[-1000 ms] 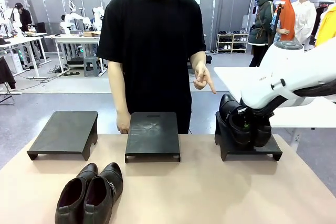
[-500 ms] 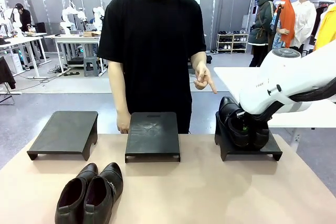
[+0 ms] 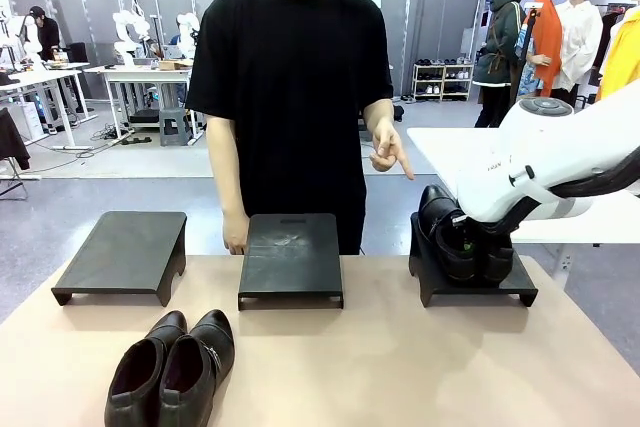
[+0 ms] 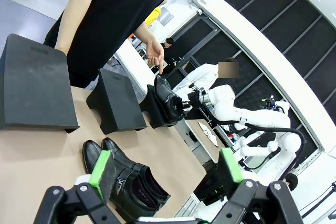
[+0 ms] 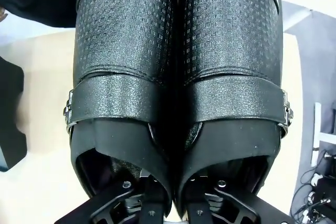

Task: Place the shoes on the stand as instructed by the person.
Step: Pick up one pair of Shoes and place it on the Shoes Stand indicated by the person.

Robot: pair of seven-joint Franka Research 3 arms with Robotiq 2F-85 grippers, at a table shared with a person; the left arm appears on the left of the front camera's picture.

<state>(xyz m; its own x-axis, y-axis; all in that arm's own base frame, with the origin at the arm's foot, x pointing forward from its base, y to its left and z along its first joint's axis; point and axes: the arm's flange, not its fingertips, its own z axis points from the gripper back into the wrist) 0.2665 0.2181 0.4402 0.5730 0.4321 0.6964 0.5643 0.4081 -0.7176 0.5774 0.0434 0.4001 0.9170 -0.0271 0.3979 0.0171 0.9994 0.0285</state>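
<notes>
My right hand (image 5: 173, 203) pinching the shoe pair (image 5: 178, 77) on the right stand (image 3: 520, 292), near its left edge, my left hand (image 4: 165, 167) wide open, bare table (image 3: 400, 367) around the other pair (image 3: 175, 367)

Four glossy black leather dress shoes, in two pairs: lower-left pair (image 3: 172, 372), right-side pair (image 3: 447, 230); three matte black low rectangular stands (image 3: 125, 247); one person in black T-shirt (image 3: 290, 77)
</notes>
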